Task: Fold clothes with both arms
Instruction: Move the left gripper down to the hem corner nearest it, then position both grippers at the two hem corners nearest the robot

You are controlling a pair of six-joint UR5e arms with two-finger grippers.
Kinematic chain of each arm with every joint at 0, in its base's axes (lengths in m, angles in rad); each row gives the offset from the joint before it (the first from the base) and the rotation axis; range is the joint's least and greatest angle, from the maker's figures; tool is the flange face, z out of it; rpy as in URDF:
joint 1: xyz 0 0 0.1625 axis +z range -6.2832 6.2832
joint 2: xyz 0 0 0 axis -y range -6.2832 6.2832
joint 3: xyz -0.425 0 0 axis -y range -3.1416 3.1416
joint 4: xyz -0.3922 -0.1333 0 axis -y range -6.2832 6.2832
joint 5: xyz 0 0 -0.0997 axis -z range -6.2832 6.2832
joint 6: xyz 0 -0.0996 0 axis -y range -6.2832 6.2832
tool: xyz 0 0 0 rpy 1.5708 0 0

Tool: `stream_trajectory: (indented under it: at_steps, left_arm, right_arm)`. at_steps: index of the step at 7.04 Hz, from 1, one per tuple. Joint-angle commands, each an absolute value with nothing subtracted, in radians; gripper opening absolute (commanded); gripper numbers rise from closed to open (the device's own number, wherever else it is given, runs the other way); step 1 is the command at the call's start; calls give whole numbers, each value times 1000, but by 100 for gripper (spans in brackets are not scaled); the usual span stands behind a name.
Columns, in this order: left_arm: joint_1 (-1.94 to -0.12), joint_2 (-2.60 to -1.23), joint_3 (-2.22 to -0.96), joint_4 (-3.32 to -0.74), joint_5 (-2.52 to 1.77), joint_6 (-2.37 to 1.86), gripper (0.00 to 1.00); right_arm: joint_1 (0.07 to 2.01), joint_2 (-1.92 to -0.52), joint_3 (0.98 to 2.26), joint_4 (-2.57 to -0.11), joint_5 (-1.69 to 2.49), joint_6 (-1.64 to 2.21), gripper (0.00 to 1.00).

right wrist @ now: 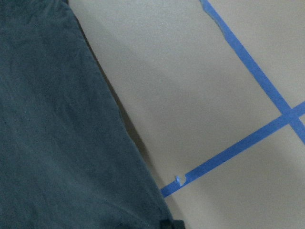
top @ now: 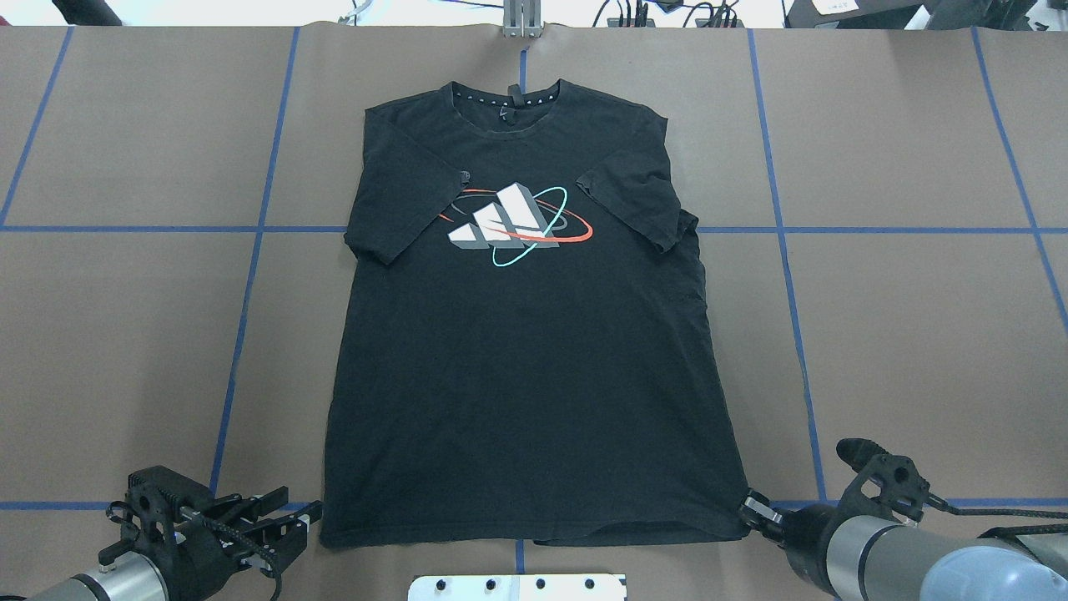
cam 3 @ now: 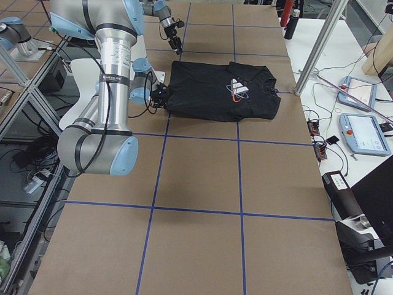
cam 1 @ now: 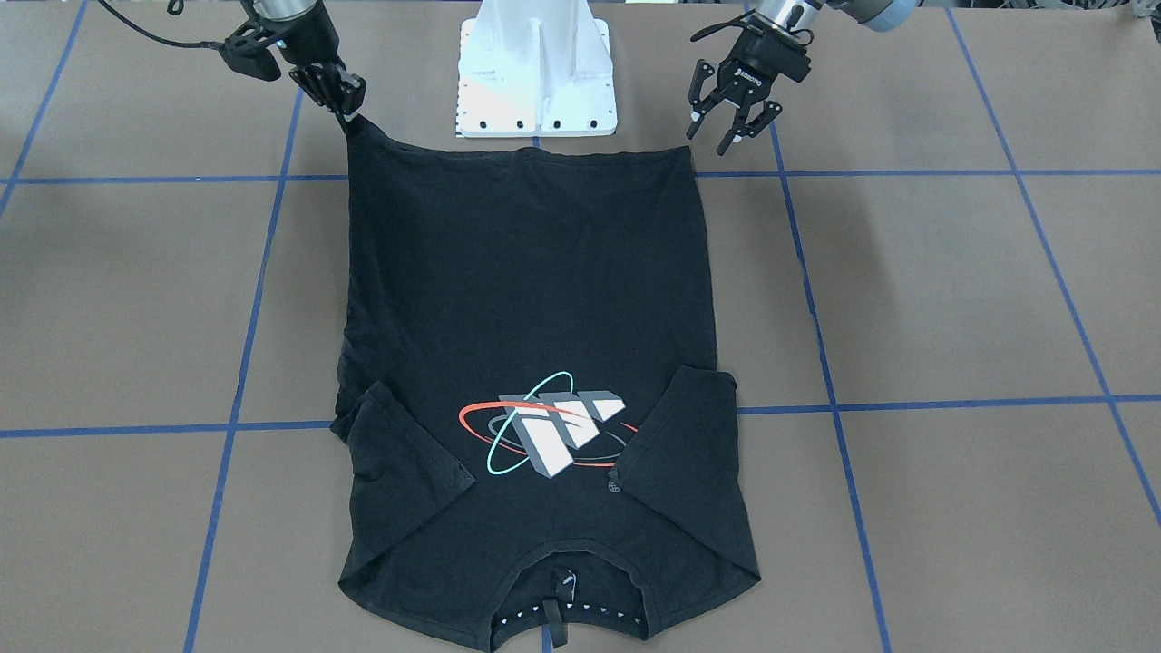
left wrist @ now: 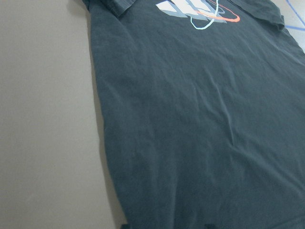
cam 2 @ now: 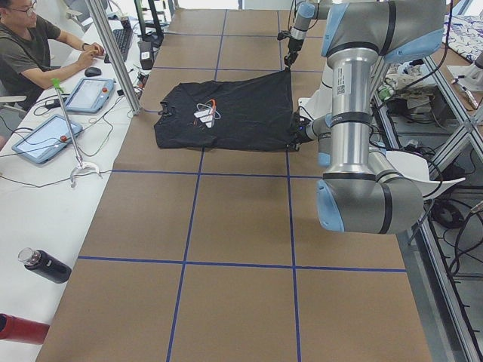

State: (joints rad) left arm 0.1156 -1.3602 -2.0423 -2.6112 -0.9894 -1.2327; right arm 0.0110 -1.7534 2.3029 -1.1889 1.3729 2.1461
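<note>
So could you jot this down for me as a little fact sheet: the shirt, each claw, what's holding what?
garment: black T-shirt, lying flat, print facing up
sleeves: both folded in over the front
collar: at the end far from the robot
right gripper: shut on one hem corner, which is drawn to a point
left gripper: open, beside the other hem corner, not holding it
surface: brown table with a blue tape grid

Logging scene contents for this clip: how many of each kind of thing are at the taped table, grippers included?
black T-shirt: 1
grippers: 2 (left gripper, right gripper)
white pedestal base: 1
Total: 4
</note>
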Motion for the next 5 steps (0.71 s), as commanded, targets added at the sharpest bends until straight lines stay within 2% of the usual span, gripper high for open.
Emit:
stream_trajectory:
  at_steps: [1, 2, 5]
  left_arm:
    - [136, -1382, -1970, -2674, -973, -1213, 58]
    - [137, -1384, -1954, -2680, -976, -1209, 55]
    - [137, -1442, -1936, -2680, -986, -1177, 55]
  right_arm:
    - [14, -1753, 2304, -1187, 1373, 2146, 0]
    - [15, -1753, 2303, -1187, 1373, 2146, 0]
    - [23, -1753, 2303, -1184, 1379, 2145, 0]
